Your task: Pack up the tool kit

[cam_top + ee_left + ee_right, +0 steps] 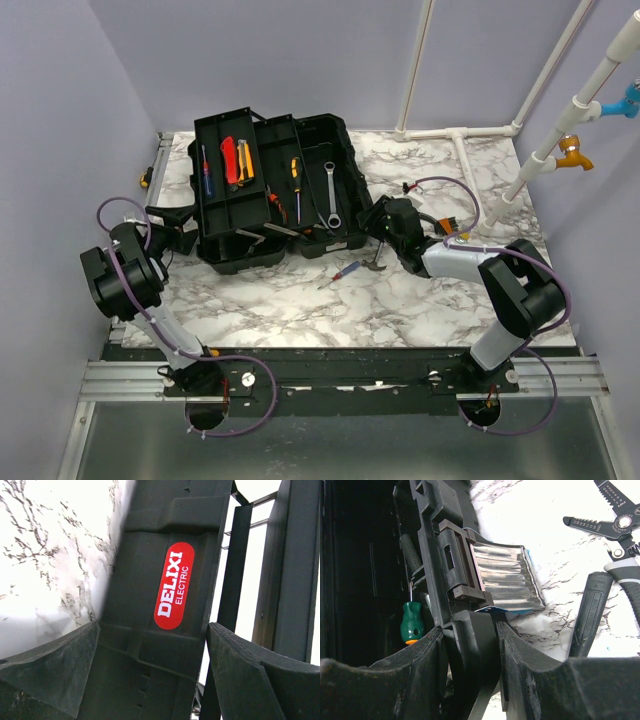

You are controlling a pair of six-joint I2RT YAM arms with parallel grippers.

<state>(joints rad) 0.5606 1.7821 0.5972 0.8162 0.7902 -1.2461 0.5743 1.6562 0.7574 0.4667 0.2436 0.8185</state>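
The left fingers [50, 670] were seen released astride the toolbox [135, 580] wall, right fingers [540, 680] clenched on its rim; unbraced, it could be dragged askew.

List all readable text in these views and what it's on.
"DELIXI ELECTRIC": white letters on the red oval sticker on the black plastic toolbox.
Stamped markings on the black metal wire stripper: too small to read.
Top view: nothing legible.
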